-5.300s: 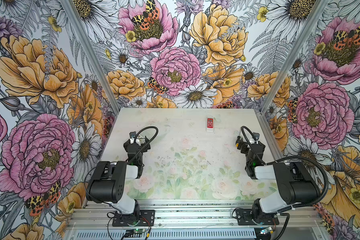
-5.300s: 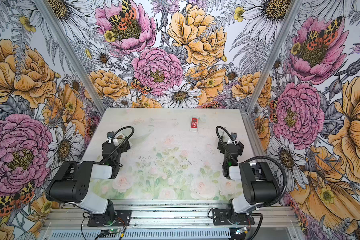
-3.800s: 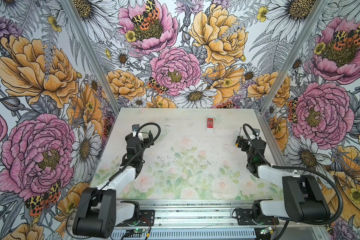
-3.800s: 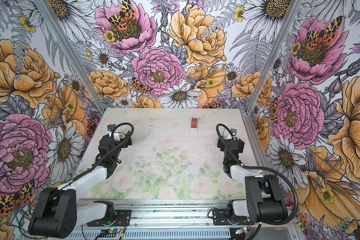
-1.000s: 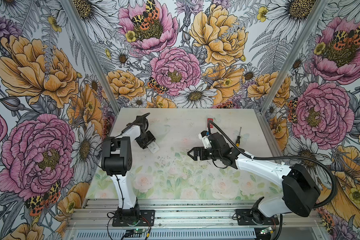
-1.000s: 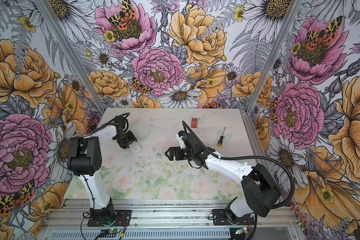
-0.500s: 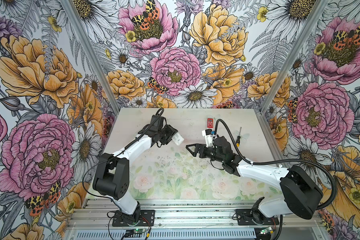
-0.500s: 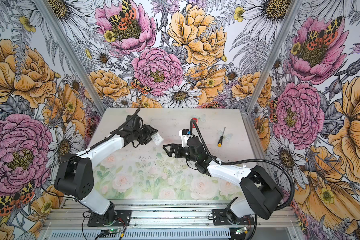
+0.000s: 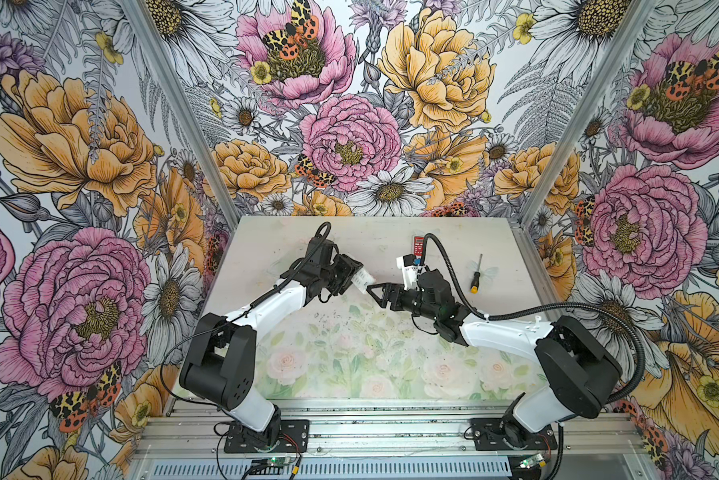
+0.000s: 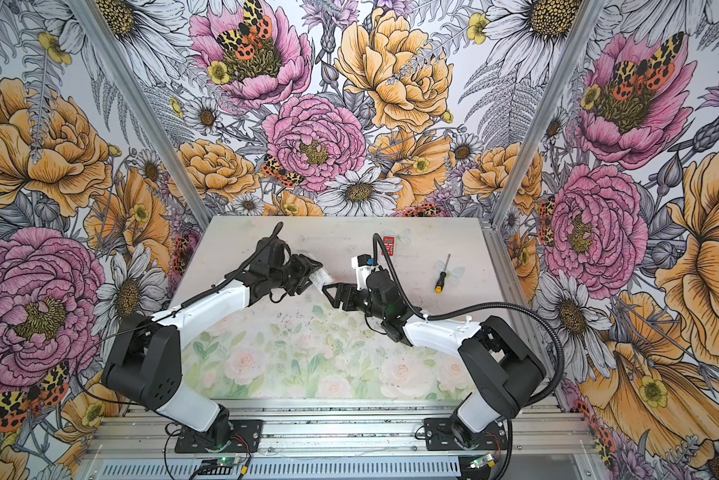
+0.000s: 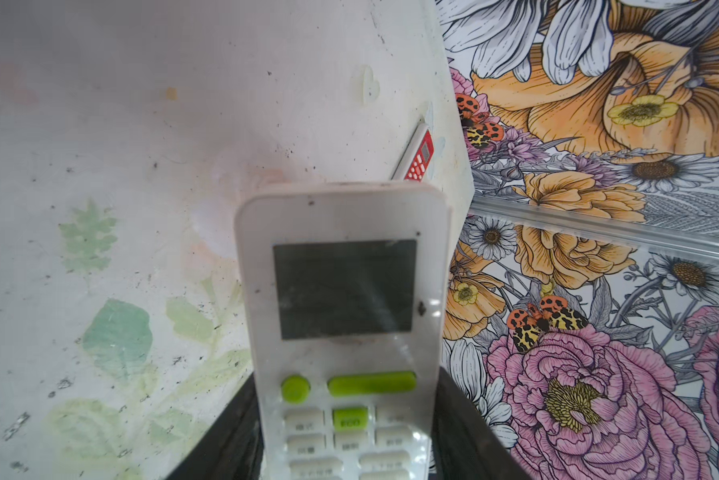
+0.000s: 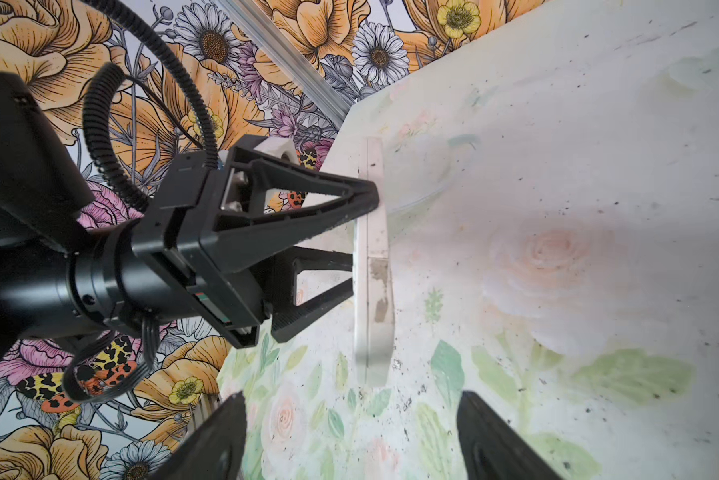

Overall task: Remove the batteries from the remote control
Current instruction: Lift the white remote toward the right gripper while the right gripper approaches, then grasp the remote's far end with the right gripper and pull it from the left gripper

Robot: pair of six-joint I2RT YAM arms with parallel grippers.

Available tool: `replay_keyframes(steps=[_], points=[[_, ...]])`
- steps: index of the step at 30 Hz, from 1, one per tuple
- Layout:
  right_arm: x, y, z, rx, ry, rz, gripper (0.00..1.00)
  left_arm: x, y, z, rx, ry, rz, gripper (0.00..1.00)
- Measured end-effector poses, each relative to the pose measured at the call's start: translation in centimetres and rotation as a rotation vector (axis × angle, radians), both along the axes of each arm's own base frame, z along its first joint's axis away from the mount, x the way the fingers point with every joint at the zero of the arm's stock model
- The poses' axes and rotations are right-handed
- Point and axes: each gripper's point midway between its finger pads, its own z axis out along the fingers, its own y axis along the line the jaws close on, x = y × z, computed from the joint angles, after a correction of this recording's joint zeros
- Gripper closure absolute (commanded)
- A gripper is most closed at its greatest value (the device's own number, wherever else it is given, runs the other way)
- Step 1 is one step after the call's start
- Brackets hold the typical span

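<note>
Above the table (image 9: 391,336), both top views: left gripper (image 9: 351,277) clamps the white remote control (image 9: 365,281) aloft, right gripper (image 9: 373,293) just beside its free end | left wrist: screen and green buttons face the camera, black fingers (image 11: 453,432) flanking it | right wrist: remote control edge-on, right gripper's fingers (image 12: 216,440) spread wide, nothing between; batteries not visible.

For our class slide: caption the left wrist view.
A white remote gripped in the left tool, screen facing camera; small red remote on table behind.
</note>
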Motion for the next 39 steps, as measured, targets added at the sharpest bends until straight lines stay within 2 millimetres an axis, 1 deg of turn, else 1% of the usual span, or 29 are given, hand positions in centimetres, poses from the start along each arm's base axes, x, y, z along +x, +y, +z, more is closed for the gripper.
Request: replay_keyframes(steps=[3,6,13,19,21,23,25,26,28,30,32,33,34,37,39], points=[[0.4,0.3,0.5,0.008,-0.011,-0.001,0.34,-0.3,-0.7,0.0,-0.012,-0.007,-0.012,0.57],[0.8,0.5,0.5,0.001,-0.013,-0.008,0.42,-0.6,-1.2,-0.2,-0.029,-0.01,-0.012,0.57],[1.4,0.7,-0.2,-0.024,0.005,-0.018,0.55,-0.5,-1.2,-0.4,-0.053,-0.015,0.001,0.57],[1.7,0.9,-0.5,-0.045,0.008,-0.016,0.67,-0.7,-1.3,0.1,-0.078,-0.028,0.007,0.57],[1.7,0.9,-0.6,-0.052,0.008,-0.015,0.76,-0.8,-1.5,0.4,-0.085,-0.032,0.006,0.58],[1.9,0.8,-0.8,-0.06,0.012,-0.02,0.82,-0.8,-1.6,0.6,-0.089,-0.038,0.003,0.6],[2.1,0.8,-0.9,-0.086,0.003,-0.016,0.92,-0.8,-1.5,0.4,-0.091,-0.034,0.011,0.59],[2.1,0.8,-1.0,-0.099,0.0,-0.011,0.96,-0.8,-1.4,0.3,-0.09,-0.031,0.014,0.56],[2.1,0.8,-1.1,-0.119,0.001,-0.005,0.97,-0.8,-1.4,0.3,-0.093,-0.029,0.018,0.44],[2.1,0.8,-0.9,-0.135,-0.004,0.0,1.0,-0.7,-1.5,0.5,-0.099,-0.036,0.018,0.21],[1.8,0.6,-0.8,-0.155,-0.009,0.011,1.0,-0.9,-1.8,1.0,-0.111,-0.042,0.008,0.03],[1.6,0.4,-0.8,-0.174,-0.012,0.018,1.0,-1.1,-1.9,1.4,-0.117,-0.048,0.003,0.01],[1.3,0.1,-0.8,-0.196,-0.021,0.023,1.0,-1.3,-2.0,1.8,-0.12,-0.053,-0.004,0.01],[0.4,-1.1,0.3,-0.309,-0.099,0.025,1.0,-1.7,-1.6,3.7,-0.114,-0.063,-0.014,0.01],[-0.3,-2.3,1.6,-0.406,-0.194,0.014,1.0,-1.5,-1.0,6.2,-0.122,-0.093,-0.005,0.01]])
